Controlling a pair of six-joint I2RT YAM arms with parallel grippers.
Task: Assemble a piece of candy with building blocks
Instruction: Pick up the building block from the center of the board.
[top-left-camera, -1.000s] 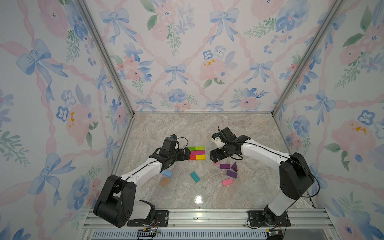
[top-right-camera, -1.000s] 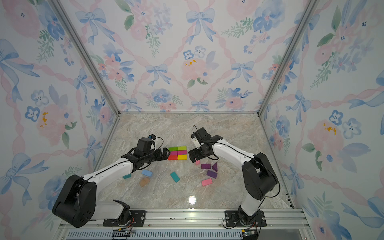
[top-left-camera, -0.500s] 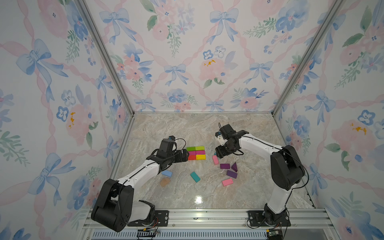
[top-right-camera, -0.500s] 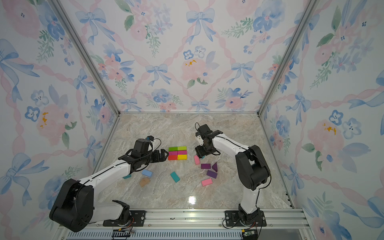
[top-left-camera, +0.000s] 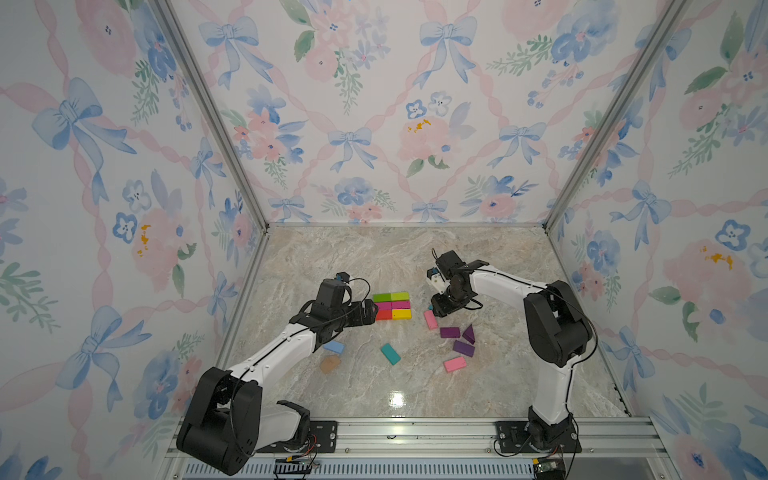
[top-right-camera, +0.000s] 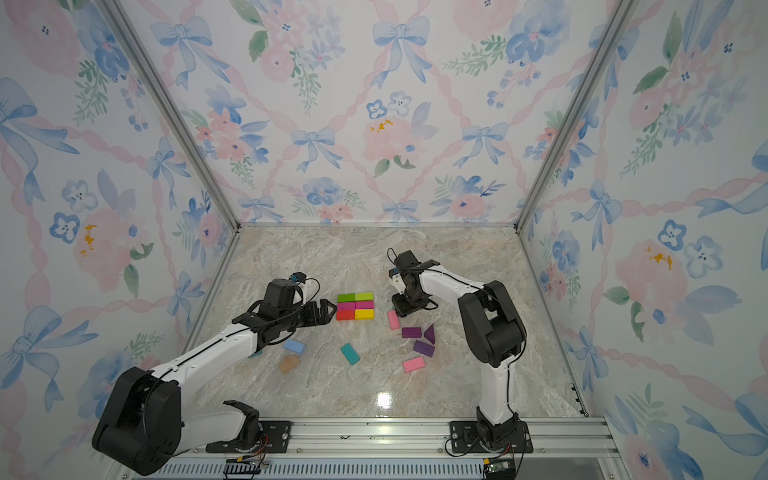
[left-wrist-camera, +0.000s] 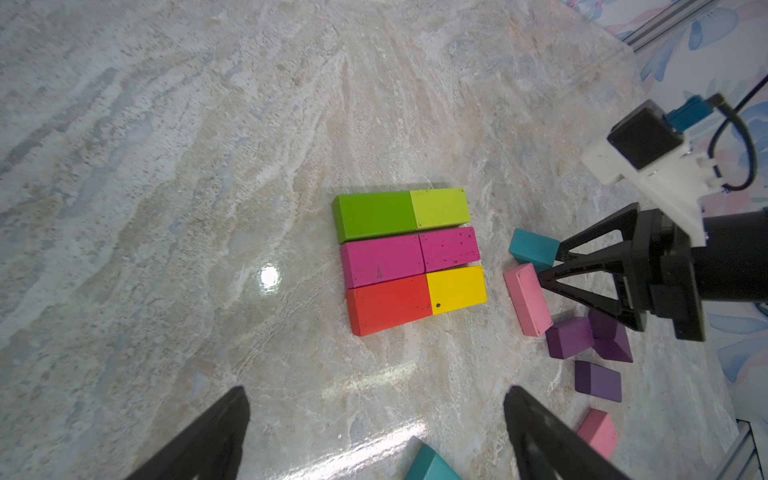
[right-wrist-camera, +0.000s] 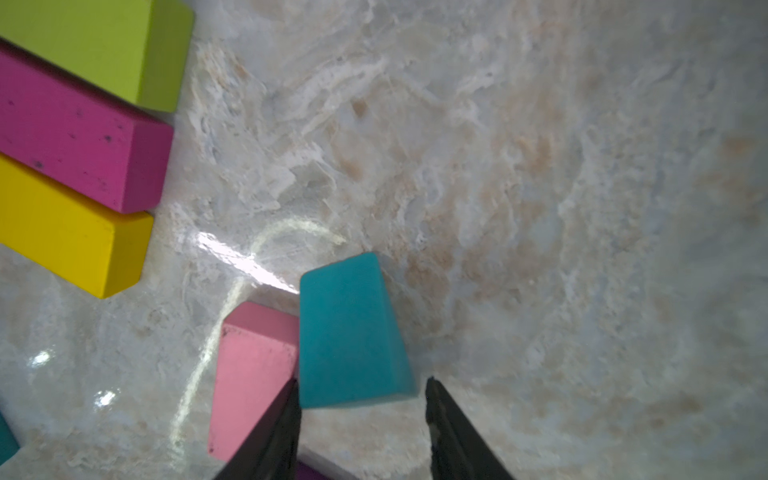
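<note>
I find nothing to read in any view: no lettering, number, brand or sign shows on the building blocks (left-wrist-camera: 409, 259), on the bench (top-left-camera: 374, 257) or on the flowered walls (top-left-camera: 374, 124).

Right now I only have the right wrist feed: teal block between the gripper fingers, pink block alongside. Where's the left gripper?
Observer: The left gripper is open beside the red block, not touching it.
Operator: How big is the grid?
Observer: The grid is six blocks, three rows of two: green-lime, magenta-magenta, red-yellow.
Operator: Anything behind my gripper?
Observer: A purple wedge lies close to the right gripper on its near side, toward the rail.
</note>
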